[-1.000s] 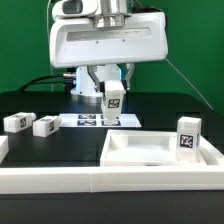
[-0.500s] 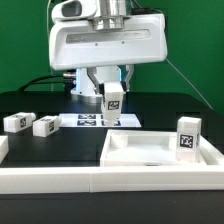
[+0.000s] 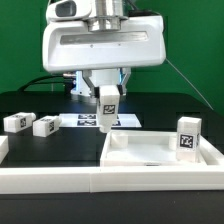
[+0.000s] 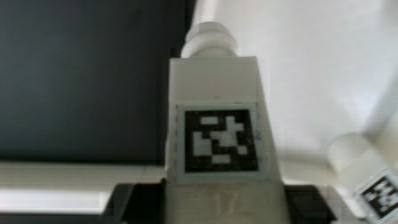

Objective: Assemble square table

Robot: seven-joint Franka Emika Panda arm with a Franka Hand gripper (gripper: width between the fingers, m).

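Ext view: tool [image 3: 108,90] is clamped on the held leg [image 3: 108,112], which is near upright w/ its tag facing cam. Its lower end is by the far rim of the square slab [image 3: 150,162]; contact unclear. The standing leg [image 3: 187,135] is upright at the slab's edge, on the exterior view's right. Two loose legs [image 3: 15,122] [image 3: 44,125] lie on the black desk [image 3: 30,105], left of the marker board [image 3: 85,120].

Wrist view: the held leg [image 4: 217,120] sits btwn the tool [image 4: 222,205] jaws. The standing leg [image 4: 368,175] is near it.

The marker board [image 3: 80,121] lies flat on the black table [image 3: 55,148], a long white rail [image 3: 50,182] bordering the near edge.
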